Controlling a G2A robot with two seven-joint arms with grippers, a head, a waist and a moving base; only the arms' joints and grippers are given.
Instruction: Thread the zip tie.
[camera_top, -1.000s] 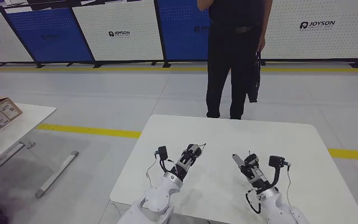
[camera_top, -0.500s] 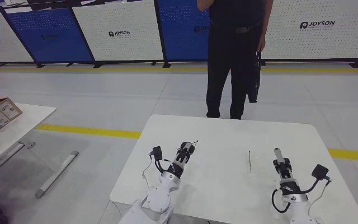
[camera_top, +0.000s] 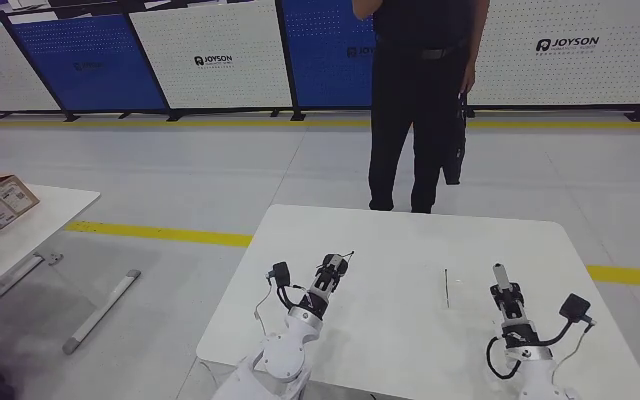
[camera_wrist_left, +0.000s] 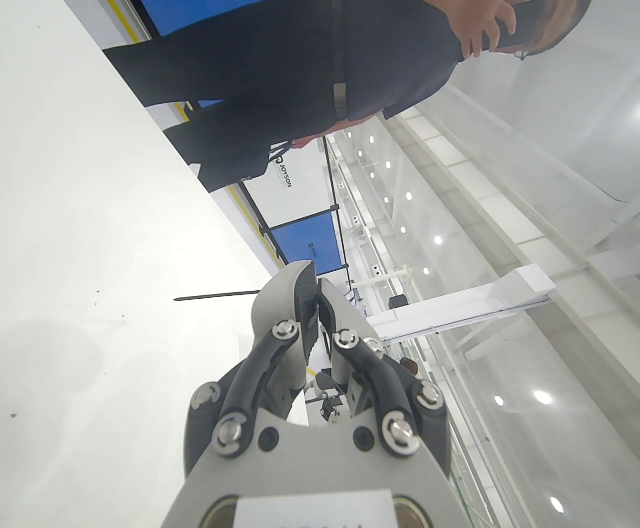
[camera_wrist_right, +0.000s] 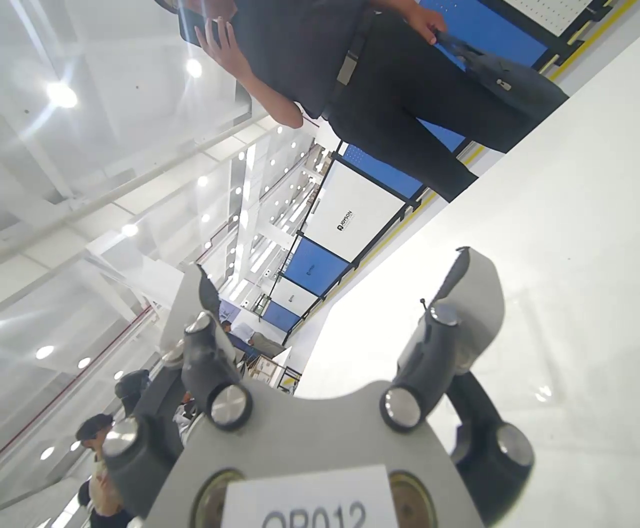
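Since the zip tie (camera_top: 446, 283) lies flat on the counter (camera_top: 400, 240) between the arms, we should bring the open right pincer (camera_top: 497, 271) low across it; the left pincer (camera_top: 335, 266) is closed on another zip tie.

Factory hall: pegboard partitions (camera_top: 210, 50), floor lines (camera_top: 160, 234)

Lit brightly and evenly from overhead by ceiling lamps (camera_wrist_right: 61, 95). Bleached the white table (camera_top: 400, 235) nearly featureless in the wrist views. Flared around the lamps. Curved straight lines toward the wrist-view edges.
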